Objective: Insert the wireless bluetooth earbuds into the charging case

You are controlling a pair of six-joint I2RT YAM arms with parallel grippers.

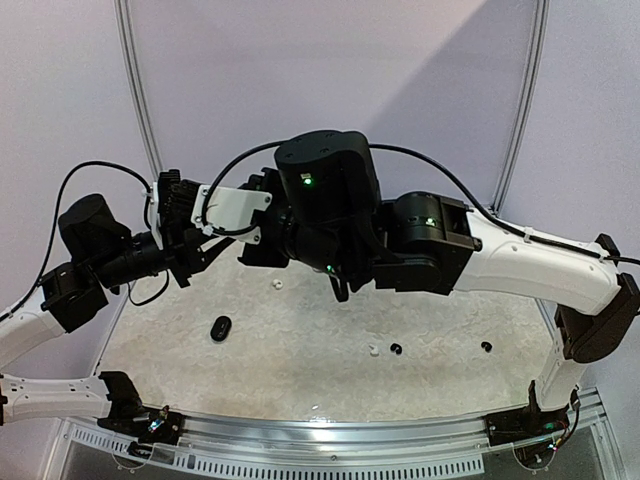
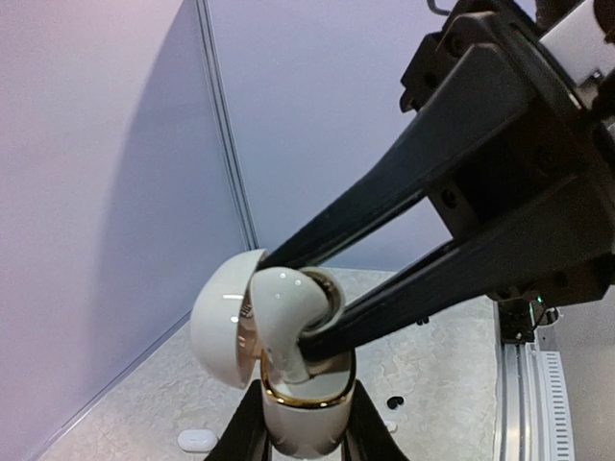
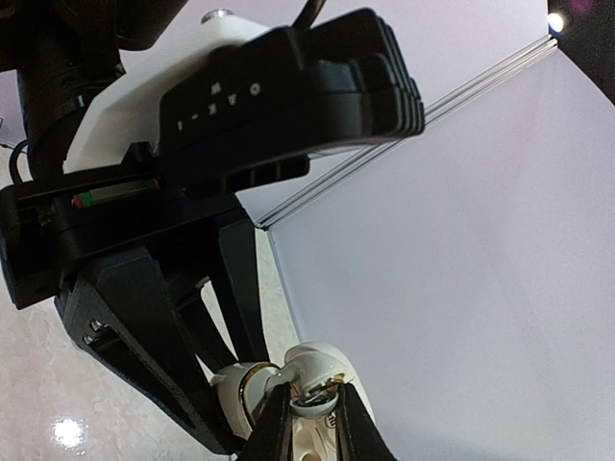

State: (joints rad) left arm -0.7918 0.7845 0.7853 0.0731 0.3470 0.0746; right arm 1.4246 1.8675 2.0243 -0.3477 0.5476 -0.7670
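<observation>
Case [image 2: 300, 423] in left gripper [image 2: 306, 411], right gripper [image 3: 309, 401] holding an earbud at the open case

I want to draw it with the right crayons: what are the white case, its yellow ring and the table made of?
The charging case looks like glossy white plastic: bright highlights sit on its rounded shell. Its rim shines gold like polished metal, though it may be coated plastic. The table looks like pale mottled stone or laminate; I cannot tell which.
</observation>
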